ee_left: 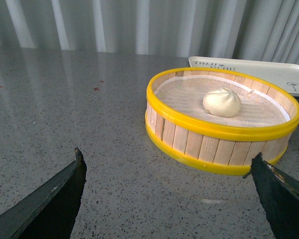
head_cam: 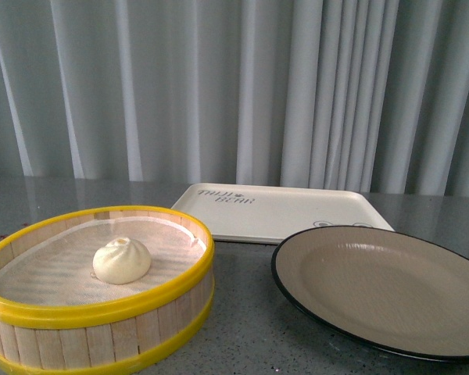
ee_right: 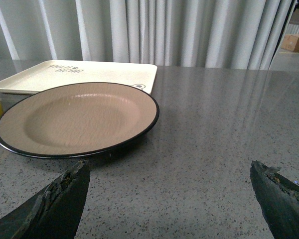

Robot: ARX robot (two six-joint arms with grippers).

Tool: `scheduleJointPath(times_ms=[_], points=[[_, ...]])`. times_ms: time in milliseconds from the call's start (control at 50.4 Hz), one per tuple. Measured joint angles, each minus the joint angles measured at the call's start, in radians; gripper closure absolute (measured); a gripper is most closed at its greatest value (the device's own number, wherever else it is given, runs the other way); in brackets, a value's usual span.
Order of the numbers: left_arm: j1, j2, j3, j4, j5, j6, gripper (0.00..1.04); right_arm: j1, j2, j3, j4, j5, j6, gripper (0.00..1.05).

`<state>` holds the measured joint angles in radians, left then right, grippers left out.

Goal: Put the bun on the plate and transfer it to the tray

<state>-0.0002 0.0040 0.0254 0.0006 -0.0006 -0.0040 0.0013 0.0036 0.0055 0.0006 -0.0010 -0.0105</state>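
Observation:
A small cream-white pleated bun (head_cam: 122, 260) (ee_left: 222, 102) lies on the cloth inside a round yellow-rimmed wooden steamer basket (head_cam: 94, 344) (ee_left: 209, 144) at the front left. The tan plate (head_cam: 391, 285) (ee_right: 79, 119) with a black rim sits empty at the front right. Behind both lies the cream-white tray (head_cam: 289, 211) (ee_left: 269, 72) (ee_right: 84, 74) with grey lettering. My left gripper (ee_left: 167, 167) is open, low over the table, short of the basket. Open as well, my right gripper (ee_right: 169, 172) hovers over bare table beside the plate. Neither arm shows in the front view.
Everything stands on a grey speckled tabletop (head_cam: 242, 328) with pale curtains (head_cam: 234, 86) behind. A cardboard box (ee_right: 296, 42) shows far off past the curtain in the right wrist view.

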Motion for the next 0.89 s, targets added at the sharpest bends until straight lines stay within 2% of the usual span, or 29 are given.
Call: scheduleJointPath(times_ms=[793, 833, 853, 892], points=[[0.0, 0.0, 0.0, 0.0, 0.0, 0.0, 0.07, 0.0, 0.0, 0.0, 0.0, 0.0, 0.0, 0.09], [0.022, 0.024, 0.013, -0.046, 0.075, -0.051, 0.07, 0.0, 0.0, 0.0, 0.0, 0.0, 0.0, 0.09], [0.044, 0.061, 0.029, -0.084, 0.149, -0.111, 0.07, 0.0, 0.0, 0.0, 0.0, 0.0, 0.0, 0.09], [0.066, 0.146, 0.042, -0.065, 0.238, -0.235, 0.07, 0.0, 0.0, 0.0, 0.0, -0.002, 0.0, 0.09]])
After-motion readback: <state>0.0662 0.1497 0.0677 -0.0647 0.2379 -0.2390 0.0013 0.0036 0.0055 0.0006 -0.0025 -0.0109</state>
